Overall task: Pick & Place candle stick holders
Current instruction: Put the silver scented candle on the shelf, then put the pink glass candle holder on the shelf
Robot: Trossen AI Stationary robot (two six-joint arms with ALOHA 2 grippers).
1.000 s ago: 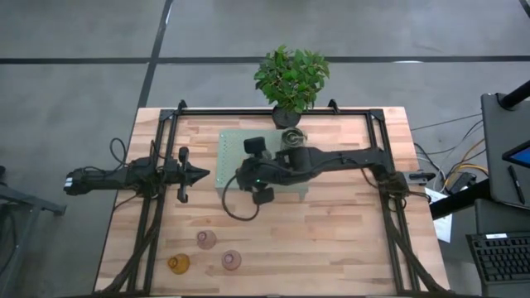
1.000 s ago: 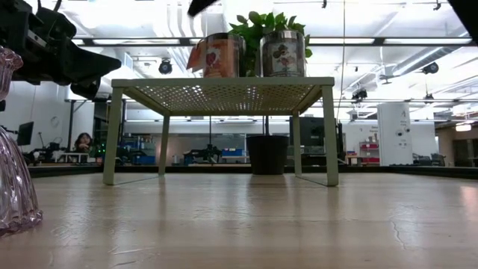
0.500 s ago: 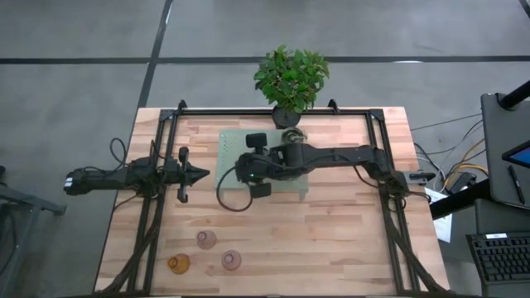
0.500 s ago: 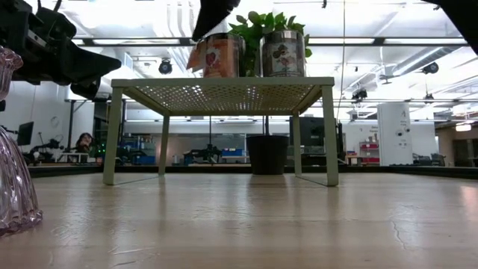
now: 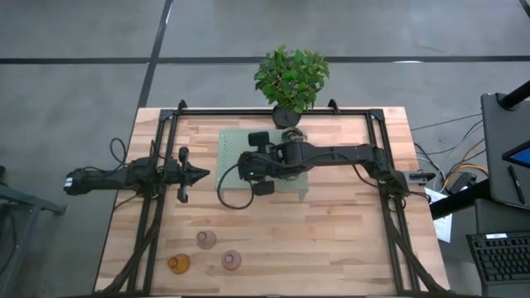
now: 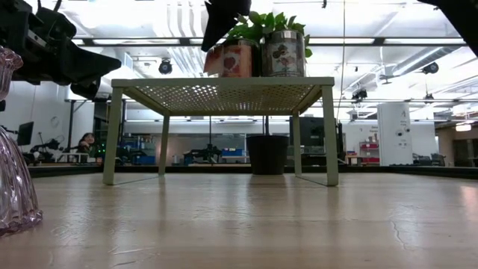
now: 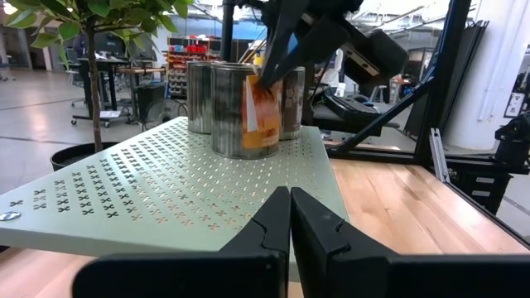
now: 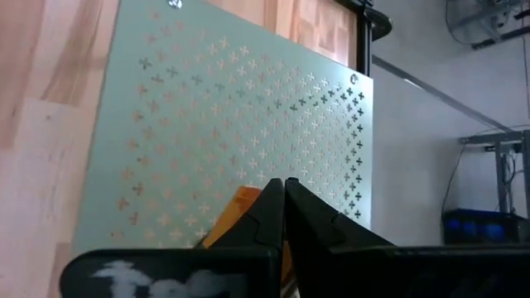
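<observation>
Three tinted glass holders stand by the near left corner, well apart from both arms. Of the two, the left gripper is nearer, waiting at the left edge with its fingers pressed together. Three silver holders sit on the green stand near the far edge. The right gripper is at the orange tag on the front one's side, fingers seemingly together – whether they nip the tag, I cannot tell.
</observation>
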